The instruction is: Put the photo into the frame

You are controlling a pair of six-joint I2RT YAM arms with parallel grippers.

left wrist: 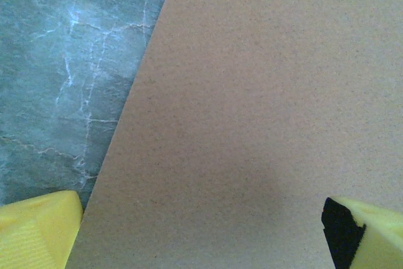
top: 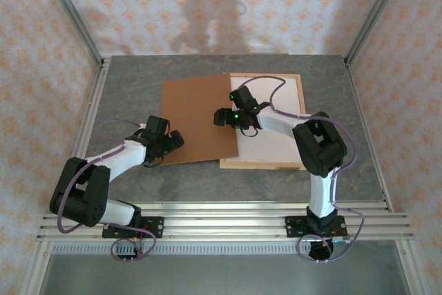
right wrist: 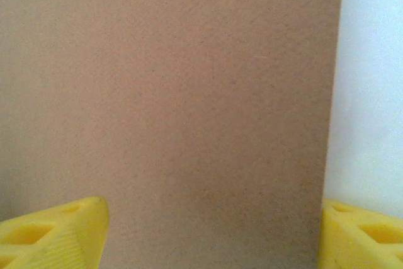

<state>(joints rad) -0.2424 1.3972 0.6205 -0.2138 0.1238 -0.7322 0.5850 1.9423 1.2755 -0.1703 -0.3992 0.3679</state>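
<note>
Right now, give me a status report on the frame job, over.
Left pincer open, at brown backing board near corner. Right pincer open, over its right edge. Board overlaps left side of frame, blocking it.

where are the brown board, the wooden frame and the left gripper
brown board [top: 195, 119], top view, middle of its face
wooden frame [top: 269, 165], top view, near rail
left gripper [left wrist: 203, 234], left wrist view, midway between its yellow fingertips

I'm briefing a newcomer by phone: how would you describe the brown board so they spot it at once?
On the grey table, look just left of centre. The board lies flat there, its right edge overlapping the frame. It is plain matte brown all over; the frame has a pale wood rim around a white inside.
</note>
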